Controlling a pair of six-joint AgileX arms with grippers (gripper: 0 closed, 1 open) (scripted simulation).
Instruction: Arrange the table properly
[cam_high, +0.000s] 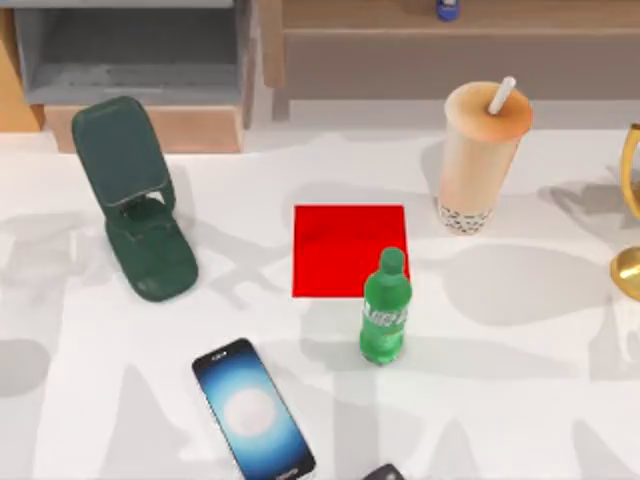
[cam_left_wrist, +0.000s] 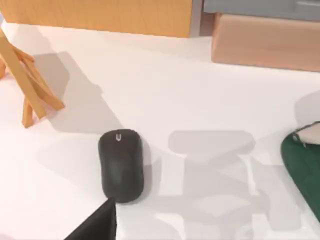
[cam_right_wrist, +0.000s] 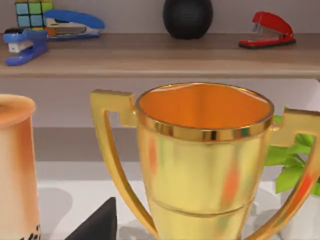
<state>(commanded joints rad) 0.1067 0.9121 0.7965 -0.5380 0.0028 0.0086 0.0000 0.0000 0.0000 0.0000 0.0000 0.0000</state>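
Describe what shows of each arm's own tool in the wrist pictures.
Little of either. In the left wrist view, a flat matte black wedge juts up from the lower edge. The right wrist view shows a matching black wedge. No cables, markings or fingers can be made out.

The white table (cam_high: 520, 400) carries several things. A dark green phone stand (cam_high: 135, 200) is at the left, and a smartphone (cam_high: 252, 410) lies flat near the front edge with its screen up. A small red square mat (cam_high: 335, 245) lies in the middle, and a green soda bottle (cam_high: 385, 308) stands upright at its front right corner. A bubble tea cup (cam_high: 480, 155) with a straw stands further back on the right. A gold trophy (cam_right_wrist: 202, 160) stands at the right edge. A black computer mouse (cam_left_wrist: 121, 165) lies on the tabletop near a wooden stand (cam_left_wrist: 27, 80).
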